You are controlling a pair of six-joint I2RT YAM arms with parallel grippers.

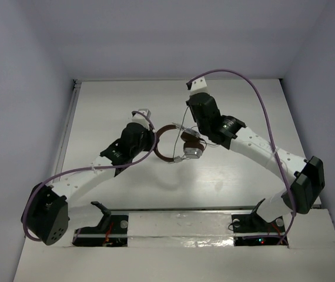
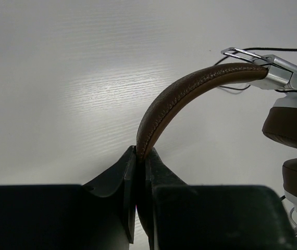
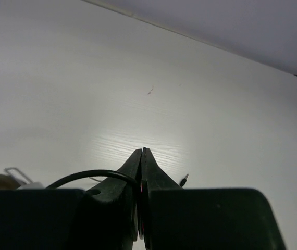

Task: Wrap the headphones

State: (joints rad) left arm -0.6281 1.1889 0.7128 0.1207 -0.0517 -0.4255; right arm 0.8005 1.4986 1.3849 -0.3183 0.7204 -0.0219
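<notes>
The headphones (image 1: 182, 147) are held up above mid-table, with the brown headband (image 1: 158, 144) arching left and the silver-grey earcups (image 1: 192, 149) stacked to the right. My left gripper (image 1: 152, 140) is shut on the headband (image 2: 190, 86), which rises from the closed fingertips (image 2: 140, 152) toward the metal slider (image 2: 279, 70) and the brown pads (image 2: 294, 122). My right gripper (image 1: 197, 130) sits just behind the earcups. In the right wrist view its jaws (image 3: 141, 152) are pressed together, with the thin black cord (image 3: 88, 174) looping in between them. The cord's plug tip (image 3: 185, 179) pokes out to the right.
The white table (image 1: 232, 100) is boxed in by pale walls at the back and both sides. Purple cables (image 1: 261, 100) arch over the right arm and trail along the left arm (image 1: 67, 176). The arm bases stand on a strip at the near edge (image 1: 179, 226).
</notes>
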